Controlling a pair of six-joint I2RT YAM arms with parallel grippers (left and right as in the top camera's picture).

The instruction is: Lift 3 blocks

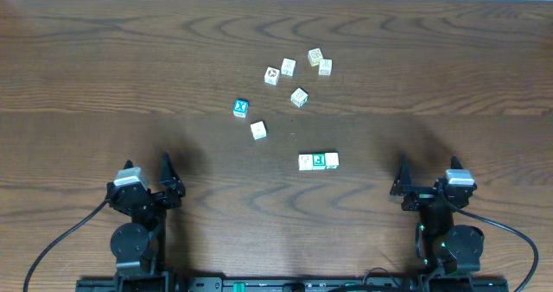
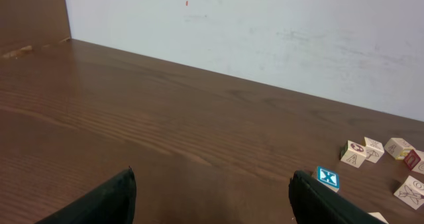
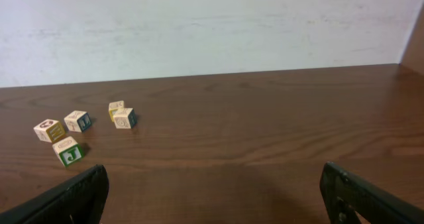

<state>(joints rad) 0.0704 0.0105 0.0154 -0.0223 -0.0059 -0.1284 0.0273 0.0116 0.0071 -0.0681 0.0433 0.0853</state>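
Observation:
The three blocks lie in a short row on the table in the overhead view: a cream block with a green mark [image 1: 305, 161], a green-faced block [image 1: 319, 160] and a plain cream block [image 1: 332, 160], touching side by side. My left gripper [image 1: 147, 165] rests at the near left, far from the row, and stands open over bare wood [image 2: 213, 184]. My right gripper [image 1: 428, 167] rests at the near right, a little closer to the row, also open with nothing between its fingers [image 3: 213, 177]. Neither wrist view shows the row.
A blue-faced X cube [image 1: 241, 107] [image 2: 327, 177] and a cream cube [image 1: 258, 130] lie left of the row. Farther back sit several other letter cubes [image 1: 299, 97] [image 3: 69, 151]. A white wall [image 2: 265, 32] rises behind the table's far edge.

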